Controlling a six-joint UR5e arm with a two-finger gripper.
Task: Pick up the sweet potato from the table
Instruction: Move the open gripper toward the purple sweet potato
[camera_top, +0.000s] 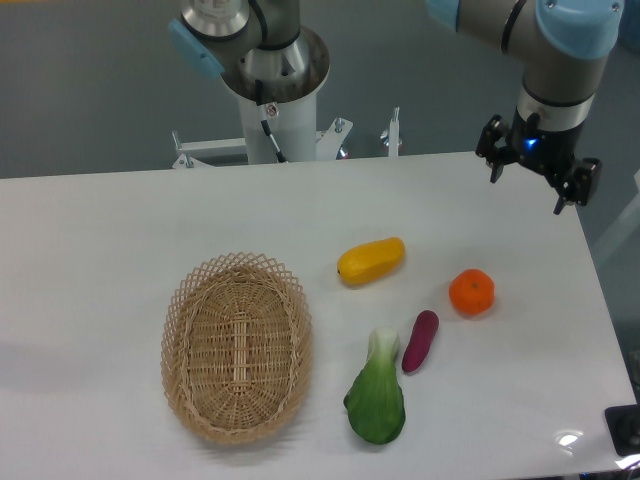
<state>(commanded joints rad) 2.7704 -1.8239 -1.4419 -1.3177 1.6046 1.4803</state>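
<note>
One sweet potato (420, 341) lies on the surface (100, 230); the end effector (537, 180) hovers released, well apart.

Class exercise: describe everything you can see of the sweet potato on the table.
The sweet potato is a small, slender, magenta-purple oblong with tapered ends and smooth skin. It lies flat on the white table, angled slightly off vertical in the picture, between the green leafy vegetable and the round orange fruit. It lies close beside the vegetable's pale stem. The gripper is far off.
</note>
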